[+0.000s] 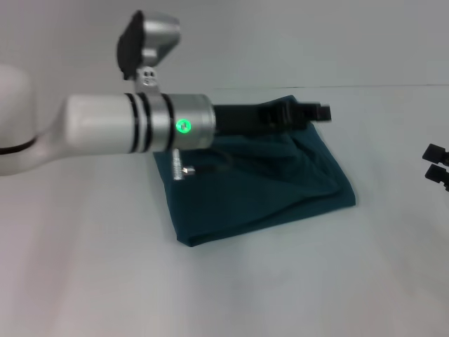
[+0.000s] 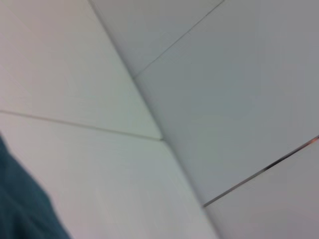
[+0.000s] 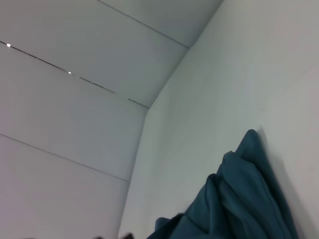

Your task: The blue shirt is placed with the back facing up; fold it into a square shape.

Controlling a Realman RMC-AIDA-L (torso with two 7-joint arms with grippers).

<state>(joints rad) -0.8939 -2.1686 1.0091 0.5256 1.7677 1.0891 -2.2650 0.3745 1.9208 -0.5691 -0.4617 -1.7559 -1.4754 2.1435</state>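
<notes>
Reaching over the blue shirt [image 1: 266, 182], the left gripper's [image 1: 319, 111] grip is unreadable.

1. The far-left part of the blue shirt [image 1: 280, 182] is hidden behind the left arm [image 1: 126, 126].
2. The fingers of the left gripper [image 1: 319, 111] cannot be made out against the cloth.
3. The right gripper [image 1: 436, 165] is cut off by the picture's right edge.

A lab test bay — bare white table [image 1: 280, 281], seamed white wall panels [image 3: 75, 124] (unadorned).
</notes>
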